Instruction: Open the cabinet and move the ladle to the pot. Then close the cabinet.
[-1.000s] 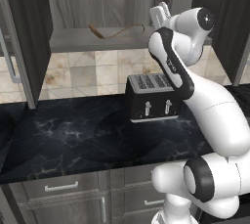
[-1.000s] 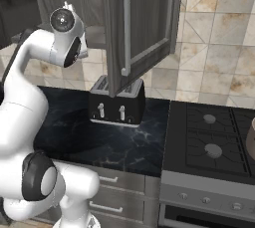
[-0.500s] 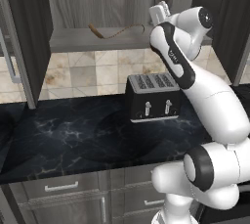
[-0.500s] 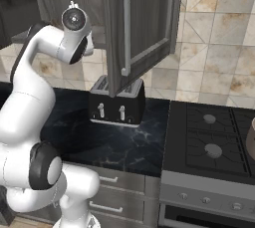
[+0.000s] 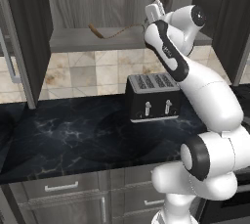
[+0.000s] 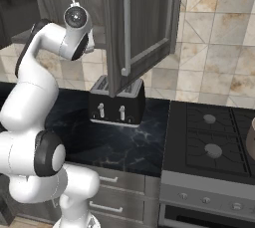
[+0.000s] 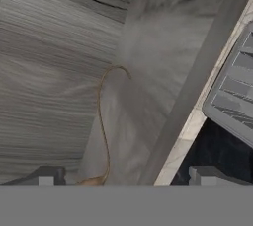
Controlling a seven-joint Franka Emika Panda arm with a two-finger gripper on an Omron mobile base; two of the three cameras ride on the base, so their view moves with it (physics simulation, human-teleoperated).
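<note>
Over the last second the arm has edged slightly left and down at the open cabinet (image 5: pixel 29 37), and the hand (image 5: pixel 155 11) now sits at the right end of the cabinet's shelf, its jaws spread wide and holding nothing. The ladle (image 5: pixel 111 31) lies flat on that shelf, its thin handle running along toward the hand; in the hand view, the ladle (image 7: pixel 102 121) lies between the fingertips (image 7: pixel 47 175). The doors stand open, so the grasp looks like the next step. The pot (image 6: pixel 250 140) waits at the right edge of the stove.
</note>
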